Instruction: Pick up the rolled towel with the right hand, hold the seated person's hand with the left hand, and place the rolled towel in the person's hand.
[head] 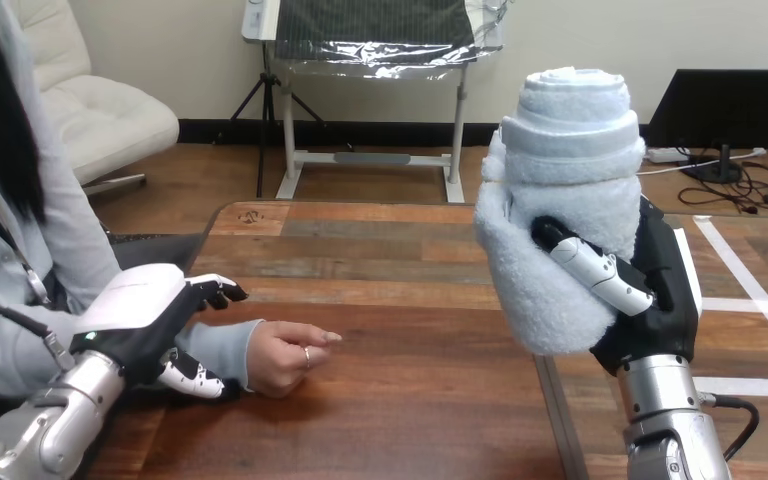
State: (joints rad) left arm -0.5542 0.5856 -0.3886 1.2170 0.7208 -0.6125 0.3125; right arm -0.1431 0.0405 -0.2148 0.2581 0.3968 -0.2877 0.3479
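My right hand is shut on the rolled towel, a thick white roll held upright in the air above the table's right edge, with my thumb across its front. My left hand sits open at the left around the person's wrist. Its fingers reach over the far side of the grey sleeve and its thumb curls along the near side. The person's hand rests on the wooden table just right of my left hand, loosely closed and holding nothing.
The person sits at the table's left side, with the forearm lying across the near left corner. The table's right edge runs just below the towel.
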